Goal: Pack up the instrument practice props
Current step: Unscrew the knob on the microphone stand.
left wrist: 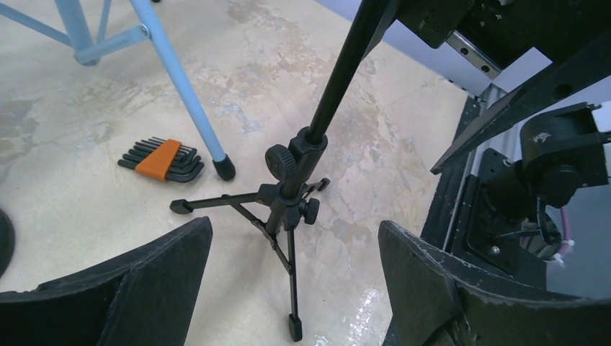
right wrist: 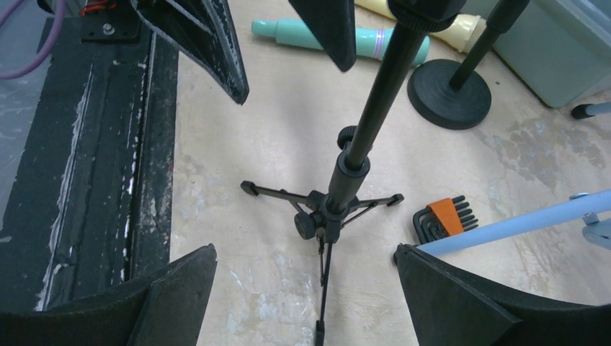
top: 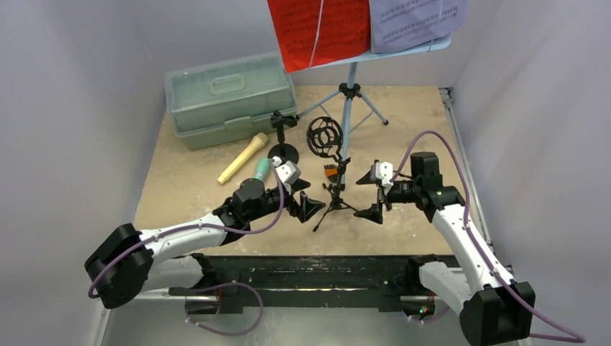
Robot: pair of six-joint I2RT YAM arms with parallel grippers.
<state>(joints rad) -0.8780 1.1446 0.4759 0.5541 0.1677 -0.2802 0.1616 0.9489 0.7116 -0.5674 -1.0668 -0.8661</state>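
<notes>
Tan, mottled table [top: 187, 187] carries everything. At its far left sits a pale green case [top: 230, 97], lid shut. The light-blue music rack [top: 351, 79] stands at the far middle on tripod legs, with a red sheet [top: 317, 29] and a purple sheet [top: 414, 21] on it.

The left gripper [top: 306, 196] and right gripper [top: 376, 200] face each other, both spread wide and holding nothing. The ring-top tripod mic holder [top: 335, 184] stands upright between them, touching neither; each wrist view shows its pole just beyond the parted fingers.

The round-base mic holder [top: 284, 150] stands behind the left gripper. Left of it the tan microphone [top: 243, 158] and teal microphone [top: 262, 169] lie side by side. A folded hex-key set [left wrist: 162, 160] lies beside a rack foot.
</notes>
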